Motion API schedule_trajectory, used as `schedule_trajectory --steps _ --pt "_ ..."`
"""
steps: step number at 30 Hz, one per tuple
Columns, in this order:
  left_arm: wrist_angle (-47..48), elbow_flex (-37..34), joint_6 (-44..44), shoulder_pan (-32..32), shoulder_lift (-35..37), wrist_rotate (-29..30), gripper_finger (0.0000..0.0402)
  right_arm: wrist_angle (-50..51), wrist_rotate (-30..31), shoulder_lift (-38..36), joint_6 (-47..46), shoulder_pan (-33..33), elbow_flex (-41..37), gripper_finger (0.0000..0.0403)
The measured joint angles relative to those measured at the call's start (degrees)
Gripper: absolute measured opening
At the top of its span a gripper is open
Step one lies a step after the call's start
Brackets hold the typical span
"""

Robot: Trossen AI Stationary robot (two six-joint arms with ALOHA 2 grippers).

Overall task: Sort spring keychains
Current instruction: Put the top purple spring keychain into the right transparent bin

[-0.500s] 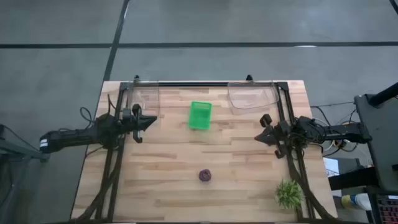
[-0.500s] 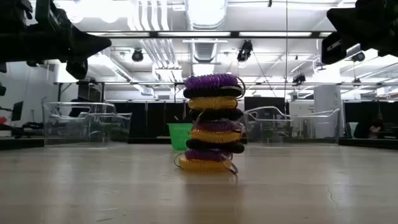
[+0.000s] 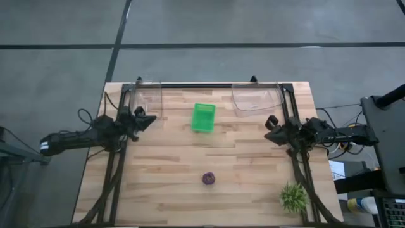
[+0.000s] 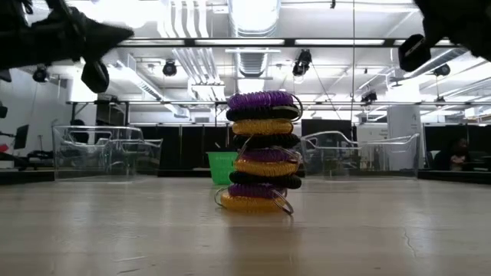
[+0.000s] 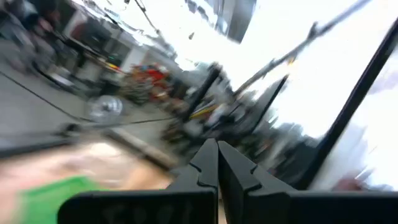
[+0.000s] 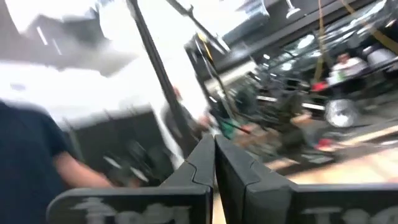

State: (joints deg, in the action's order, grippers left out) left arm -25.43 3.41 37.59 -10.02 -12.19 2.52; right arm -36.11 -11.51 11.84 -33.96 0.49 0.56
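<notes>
left arm: at the table's left edge, its wrist is seen swung towards the far side compared with half a second ago, when it pointed straight inward.
left claw (image 3: pixel 149 118): fingers pressed together, nothing pinched; held high above the table, just beside the left clear bin (image 3: pixel 149 98).
left clear bin: at the far left corner, nothing can be made out inside it.
green basket (image 3: pixel 203 117): stood at the far middle of the table; its contents cannot be told.
spring keychains (image 4: pixel 261 152): still stacked in one upright pile of purple, black and orange-yellow coils on the near middle of the table, unchanged from half a second ago; seen from above as a small purple knot (image 3: pixel 208 178), well apart from both claws.
right clear bin (image 3: pixel 257 98): at the far right corner, nothing can be made out inside it.
right claw (image 3: pixel 269 134): fingers pressed together, empty; raised at the table's right side, drawn slightly outward and turned since half a second ago.
spiky green plant (image 3: pixel 294 197): at the near right corner, untouched.
meaning for the task: only the arms are judged to have moved; no keychain has been lifted, so sorting is judged not yet begun.
</notes>
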Motion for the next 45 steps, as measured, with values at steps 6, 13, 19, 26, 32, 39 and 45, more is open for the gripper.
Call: schedule_trajectory --steps 6,13,19,26,32,39,45 --pt "-5.36 0.71 16.43 0.00 0.00 0.72 0.0003 -11.26 8.32 -0.11 -15.69 0.00 0.00 0.0008" --pt "-9.78 0.77 26.21 -0.02 0.00 5.11 0.0003 -15.21 25.96 -0.12 -25.25 0.00 0.00 0.0009" --pt "-11.05 0.82 32.57 -0.02 0.00 7.89 0.0003 -15.45 29.70 0.28 -28.97 -0.02 0.00 0.0008" --pt "-11.01 0.73 38.89 -0.02 0.00 7.72 0.0003 -16.77 31.64 1.45 -31.28 -0.02 0.96 0.0008" --pt "-11.04 2.70 35.31 0.00 -1.25 8.58 0.0003 -0.25 16.61 7.85 -27.53 0.02 12.13 0.0008" --pt "-8.79 8.57 24.67 0.00 -6.37 6.39 0.0003 47.01 7.14 23.83 -18.90 0.00 35.79 0.0008" --pt "-6.47 11.44 26.10 0.00 -9.41 -0.69 0.0003 62.31 -0.21 39.45 -16.08 0.04 51.69 0.0009"
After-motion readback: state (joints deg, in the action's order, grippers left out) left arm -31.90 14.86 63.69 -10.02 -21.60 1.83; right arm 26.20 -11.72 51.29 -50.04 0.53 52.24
